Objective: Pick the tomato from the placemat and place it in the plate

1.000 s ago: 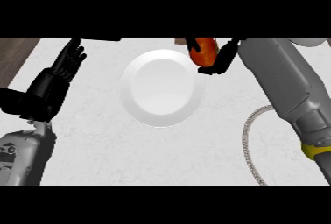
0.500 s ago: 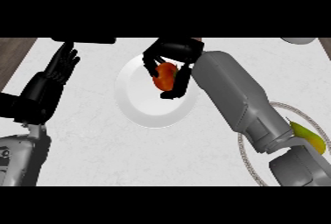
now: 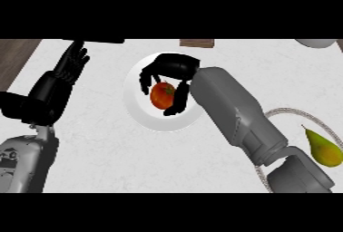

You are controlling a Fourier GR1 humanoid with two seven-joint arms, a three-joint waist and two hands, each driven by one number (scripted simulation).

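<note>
The red tomato (image 3: 162, 95) is over the middle of the white plate (image 3: 143, 117), held in my right hand (image 3: 171, 70), whose fingers and thumb curl round it. I cannot tell whether the tomato touches the plate. My right forearm runs from the lower right across the plate's right side and hides it. My left hand (image 3: 61, 77) rests open at the left, fingers pointing up, apart from the plate. The placemat (image 3: 289, 112) shows as a pale rim at the right, mostly hidden behind my right arm.
A yellow-green pear (image 3: 323, 147) lies on the placemat at the right edge. A brown object (image 3: 197, 43) sits at the counter's far edge, and a white rounded object (image 3: 319, 42) peeks in at the top right. Dark wood (image 3: 15, 56) borders the counter's left.
My right hand has carried the tomato left from the top right and down over the plate's middle. The pear has come into view. The left hand has stayed still.
</note>
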